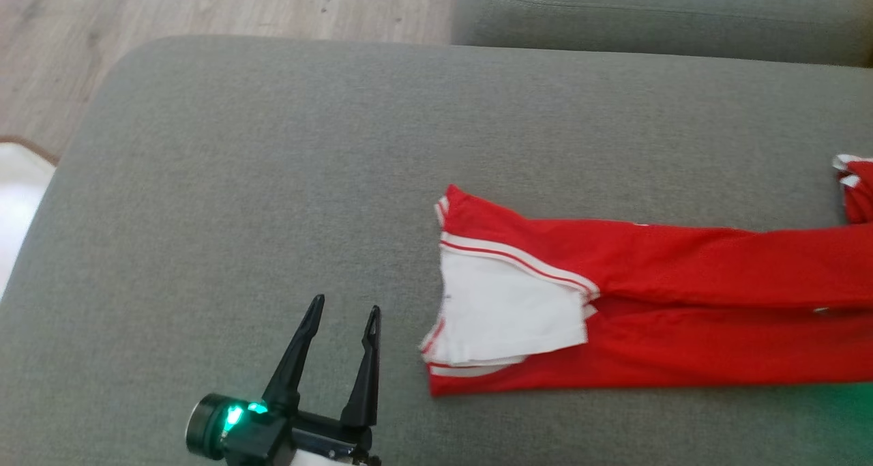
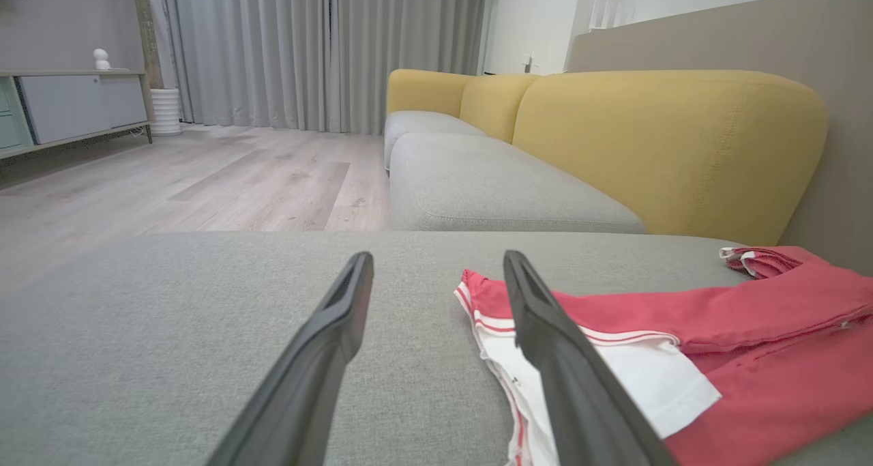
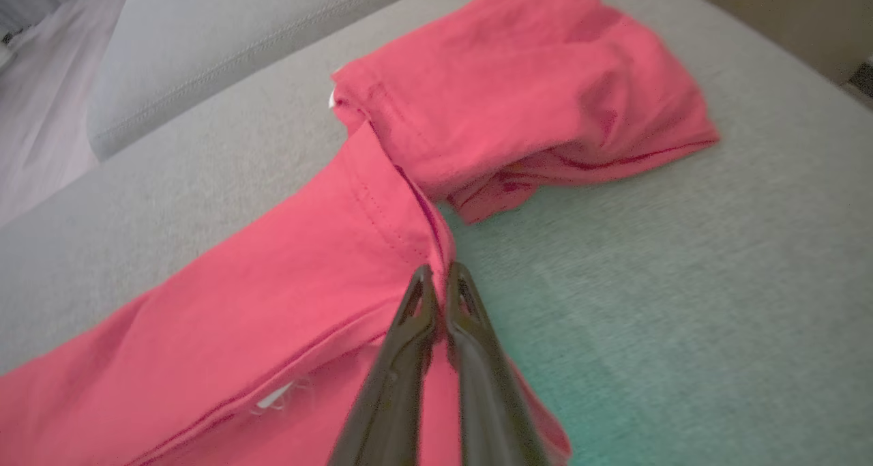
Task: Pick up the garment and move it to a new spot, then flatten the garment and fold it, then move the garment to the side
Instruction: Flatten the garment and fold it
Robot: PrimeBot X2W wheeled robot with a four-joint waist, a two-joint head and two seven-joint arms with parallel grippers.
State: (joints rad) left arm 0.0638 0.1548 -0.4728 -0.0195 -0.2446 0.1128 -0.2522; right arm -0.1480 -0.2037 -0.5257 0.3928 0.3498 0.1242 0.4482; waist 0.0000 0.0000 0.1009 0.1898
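The garment [image 1: 655,302] is a red shirt with white panels and striped trim. It lies folded into a long band across the right half of the grey sofa seat [image 1: 273,179]. My left gripper [image 1: 344,319] hovers open over bare cushion just left of the garment's white end [image 2: 655,384], touching nothing. In the right wrist view my right gripper [image 3: 440,275] is shut on a raised red fold of the garment [image 3: 327,261], near a bunched sleeve [image 3: 532,104].
Wooden floor [image 1: 204,5] lies beyond the seat's far left edge. A second grey cushion [image 1: 655,16] adjoins at the back right. Yellow backrests [image 2: 668,145] run along the sofa's right side. A white surface [image 1: 17,200] sits at the left edge.
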